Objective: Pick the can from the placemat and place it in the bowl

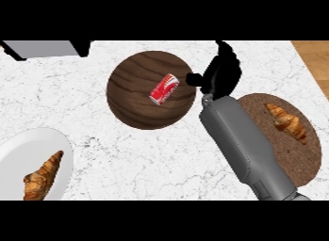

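Red can (pixel 164 88) is lying on its side in the wooden bowl (pixel 128 106), just left of the right hand (pixel 221 74), whose fingers are hanging relaxed and holding nothing, above the marble bench (pixel 146 155).

Placemat (pixel 302 155) partly hidden behind forearm, plate (pixel 13 155) cut by left edge, grey appliance (pixel 45 47) cropped at top

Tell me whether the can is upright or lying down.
Lying down: the can shows its long red side, tilted diagonally, inside the brown bowl.

Red-and-white can (pixel 165 88), dark wood-grain bowl (pixel 135 101), white marbled counter (pixel 153 155)
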`<action>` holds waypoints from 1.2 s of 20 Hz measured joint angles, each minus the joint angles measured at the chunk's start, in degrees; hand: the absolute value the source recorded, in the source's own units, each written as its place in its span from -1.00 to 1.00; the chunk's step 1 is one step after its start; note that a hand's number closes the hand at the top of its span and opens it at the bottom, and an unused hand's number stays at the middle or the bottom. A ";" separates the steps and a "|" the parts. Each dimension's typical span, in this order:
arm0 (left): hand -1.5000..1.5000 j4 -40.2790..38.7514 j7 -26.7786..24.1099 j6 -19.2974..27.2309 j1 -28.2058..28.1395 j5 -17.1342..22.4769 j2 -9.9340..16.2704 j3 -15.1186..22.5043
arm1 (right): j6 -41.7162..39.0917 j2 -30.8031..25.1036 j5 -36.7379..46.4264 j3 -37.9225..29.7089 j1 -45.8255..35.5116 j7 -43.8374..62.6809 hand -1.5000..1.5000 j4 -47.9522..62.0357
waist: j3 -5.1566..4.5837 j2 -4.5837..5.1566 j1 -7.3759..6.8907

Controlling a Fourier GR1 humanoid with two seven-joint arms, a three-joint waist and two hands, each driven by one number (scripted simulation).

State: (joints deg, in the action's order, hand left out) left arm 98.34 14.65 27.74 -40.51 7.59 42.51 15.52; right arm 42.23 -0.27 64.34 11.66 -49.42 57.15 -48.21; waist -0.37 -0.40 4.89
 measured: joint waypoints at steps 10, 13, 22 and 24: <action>0.00 -0.75 0.54 -0.06 0.56 0.57 -0.51 -0.13 | 6.24 0.05 -1.53 -1.86 1.26 -0.96 -1.00 -4.31 | 0.21 -0.97 0.42; 0.00 -1.01 0.78 -0.16 0.57 0.61 -0.57 0.02 | 8.17 0.07 -2.44 -1.49 2.26 -1.56 -1.00 -6.26 | 0.25 -1.31 0.64; 0.00 -1.05 1.61 -0.42 0.91 0.70 -0.48 0.33 | 12.18 0.12 -6.30 3.61 6.36 -2.89 -1.00 -12.56 | 0.35 -1.93 0.43; 0.00 -1.01 1.67 -0.49 0.87 0.37 -0.32 0.57 | 12.89 0.13 -7.07 5.21 7.54 -3.16 -1.00 -13.77 | 0.35 -2.01 0.38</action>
State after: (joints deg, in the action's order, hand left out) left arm 97.33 16.32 27.24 -39.64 7.96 42.19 16.09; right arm 55.12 -0.14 57.26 16.87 -41.88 53.98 -61.98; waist -0.02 -2.41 5.28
